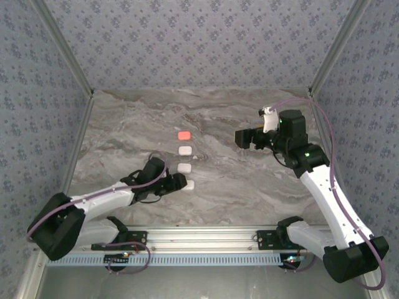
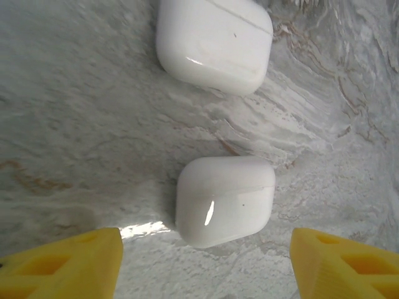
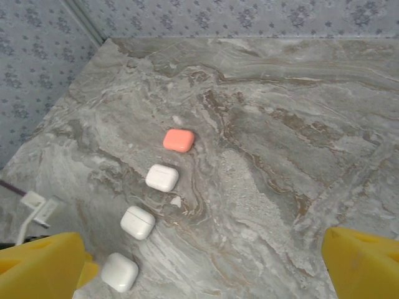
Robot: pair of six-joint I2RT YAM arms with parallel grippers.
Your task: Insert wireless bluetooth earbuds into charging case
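Note:
Four closed charging cases lie in a column mid-table: a coral one farthest, then two white ones, then the nearest white case. No earbuds are in view; all lids are down. My left gripper is low over the table and open. Its yellow fingertips stand wide on either side, just short of the nearest white case and apart from it. The neighbouring white case lies beyond. My right gripper hangs open and empty, well above the table right of the column.
Patterned walls close in the marble table on three sides. A metal rail runs along the near edge. A small pale fleck lies beside the middle cases; I cannot tell what it is. Bare marble stretches right of the column.

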